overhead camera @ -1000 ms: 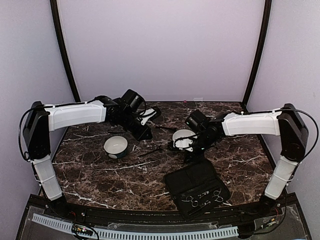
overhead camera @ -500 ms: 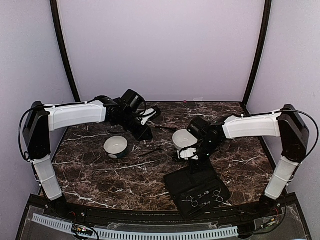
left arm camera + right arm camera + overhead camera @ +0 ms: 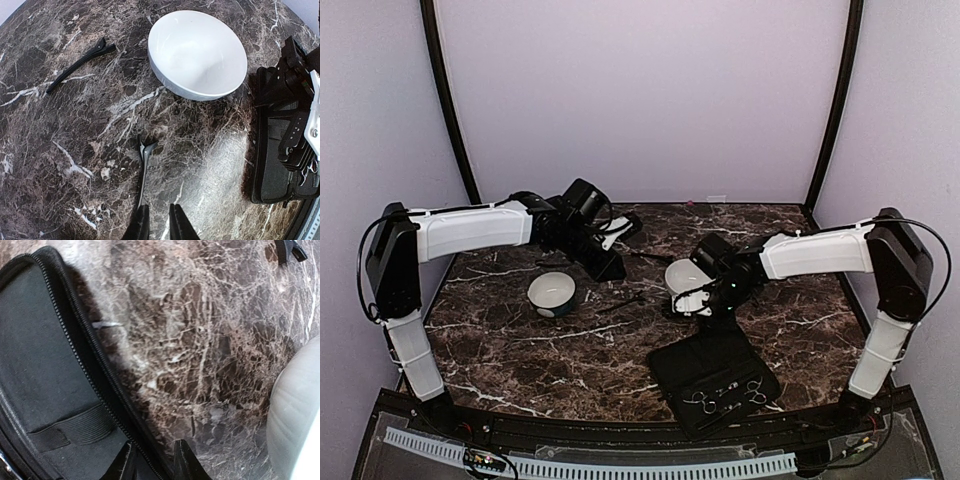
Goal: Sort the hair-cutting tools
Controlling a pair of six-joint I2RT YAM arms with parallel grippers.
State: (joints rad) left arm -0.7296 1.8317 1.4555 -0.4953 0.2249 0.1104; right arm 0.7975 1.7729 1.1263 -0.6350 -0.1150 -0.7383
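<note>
1. Left gripper (image 3: 158,215): fingers a little apart with nothing between them. A dark clip (image 3: 144,170) lies flat on the table (image 3: 60,150), its near end just at the fingertips.
2. A second clip (image 3: 80,65) lies on the table, apart from the bowl (image 3: 197,52), which holds nothing.
3. Right gripper (image 3: 155,450): fingers apart, astride the zip edge of the case (image 3: 45,365). Whether they pinch it cannot be told.
4. Scissors (image 3: 752,392) lie in the open case, near right.
5. Step in hand, as judged: early sorting, with the left arm set to take the nearer clip.
6. The next move calls for lowering over the clip's thin body, closing squarely, then carrying it to a bowl.
</note>
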